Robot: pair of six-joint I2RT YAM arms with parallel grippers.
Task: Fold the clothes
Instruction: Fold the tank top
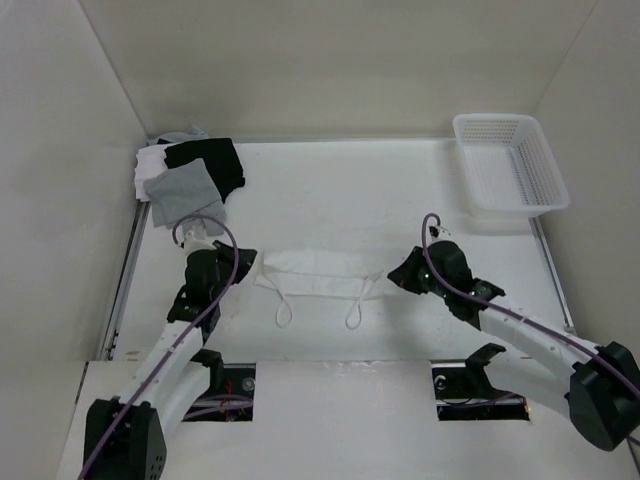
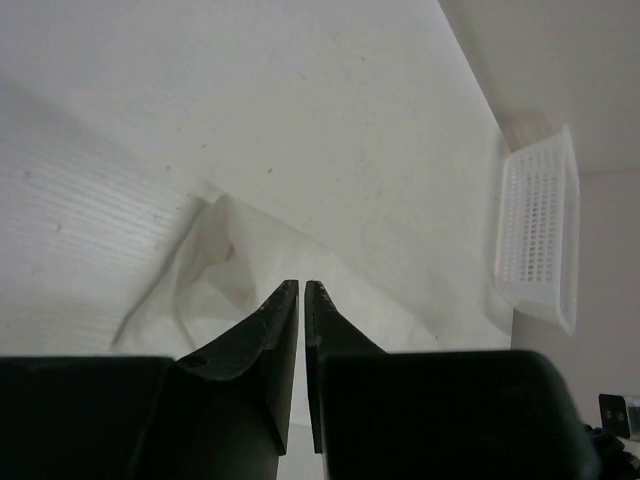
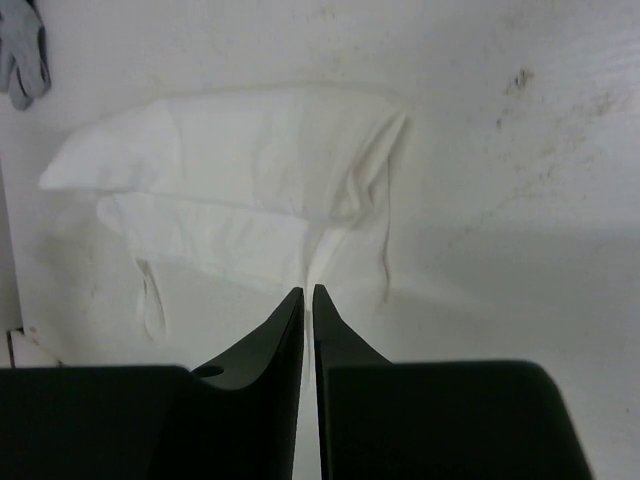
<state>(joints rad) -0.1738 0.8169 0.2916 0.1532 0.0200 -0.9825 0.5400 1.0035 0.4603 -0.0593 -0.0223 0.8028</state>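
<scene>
The white top (image 1: 315, 278) lies flat near the middle of the table (image 1: 340, 190), folded into a long band that runs left to right, and its two thin strap loops (image 1: 285, 312) (image 1: 353, 318) trail toward the near edge. The left gripper (image 1: 245, 262) sits at the band's left end and the right gripper (image 1: 398, 272) at its right end, so the top is hemmed in between the two arms. In the left wrist view, the left gripper (image 2: 301, 285) hangs just over a rumpled corner of the top (image 2: 230, 270). Its black fingers (image 2: 270, 340) are almost together, with only a thin slit between them, and I cannot tell whether any cloth is caught in the slit. In the right wrist view, the right gripper (image 3: 308, 290) points at the near edge of the top (image 3: 250, 180). Its fingers (image 3: 270, 340) stand the same way, nearly closed, and again I cannot tell if they pinch fabric. In the far left corner is a heap of other clothes, a grey garment lying over a black garment, well apart from the top. A white plastic basket (image 1: 510, 165) stands in the far right corner, also well apart. A purple cable (image 1: 500, 310) runs along each arm.
</scene>
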